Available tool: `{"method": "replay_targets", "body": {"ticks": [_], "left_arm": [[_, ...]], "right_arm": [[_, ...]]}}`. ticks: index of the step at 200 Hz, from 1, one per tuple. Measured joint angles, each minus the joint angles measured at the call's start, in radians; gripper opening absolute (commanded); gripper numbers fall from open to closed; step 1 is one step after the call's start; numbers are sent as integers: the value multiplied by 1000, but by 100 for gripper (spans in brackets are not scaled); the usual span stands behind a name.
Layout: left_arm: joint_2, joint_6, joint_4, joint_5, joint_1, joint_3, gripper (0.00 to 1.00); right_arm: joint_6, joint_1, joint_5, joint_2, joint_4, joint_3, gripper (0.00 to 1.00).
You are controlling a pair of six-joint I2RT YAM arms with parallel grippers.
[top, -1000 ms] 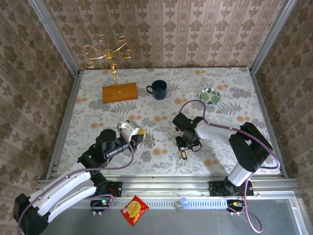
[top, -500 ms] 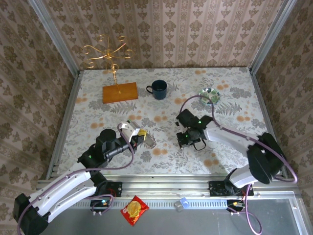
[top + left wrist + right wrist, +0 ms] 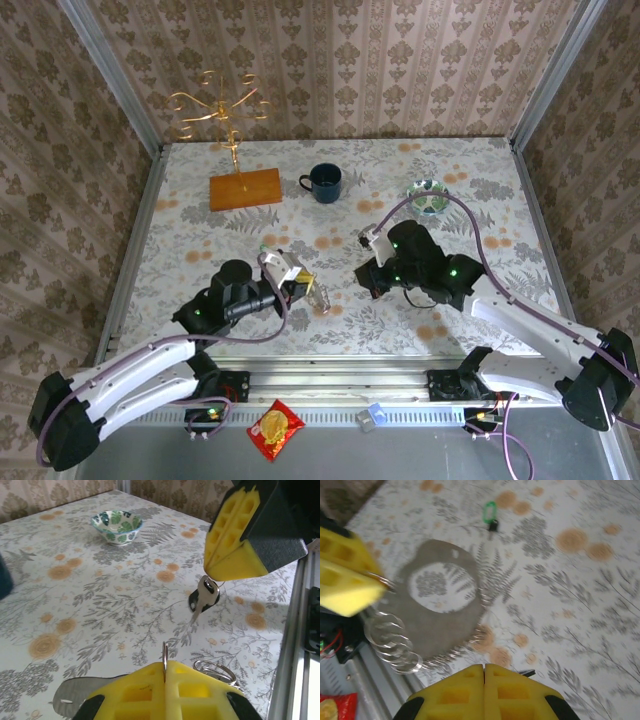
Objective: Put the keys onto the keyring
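My left gripper (image 3: 165, 665) is shut on the thin metal ring of the keyring (image 3: 164, 656), seen edge-on between its yellow fingers. A second ring (image 3: 214, 670) and the grey strap (image 3: 75, 700) hang beside them. My right gripper (image 3: 216, 574) hovers just beyond, shut on a silver key (image 3: 202, 597) that dangles from its tips. In the right wrist view, the right gripper (image 3: 484, 667) faces the blurred strap loop (image 3: 445, 615). A green-headed key (image 3: 490, 514) lies on the table. From above, the left gripper (image 3: 305, 283) and right gripper (image 3: 368, 278) face each other mid-table.
A dark mug (image 3: 323, 182) and a patterned bowl (image 3: 428, 196) stand at the back. The gold wire stand on its wooden base (image 3: 245, 188) is at the back left. A snack packet (image 3: 275, 430) lies below the table's front rail (image 3: 330, 365).
The right gripper has lifted off the table with the silver key and swung toward the left gripper. The left gripper has moved right with the keyring and strap.
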Motion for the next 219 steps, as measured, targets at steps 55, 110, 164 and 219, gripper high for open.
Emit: {"method": "replay_targets", "body": {"ticks": [55, 110, 164, 219], "left_arm": [[90, 32, 37, 18, -44, 32, 0], [131, 32, 50, 45, -50, 62, 0], [154, 32, 53, 79, -56, 65, 0], [158, 31, 55, 96, -57, 68, 0]], "right_arm": [[-87, 48, -117, -2, 129, -23, 0], [-153, 68, -138, -2, 195, -64, 0], [-177, 69, -106, -2, 215, -73, 0], [-183, 76, -75, -2, 217, -73, 0]]}}
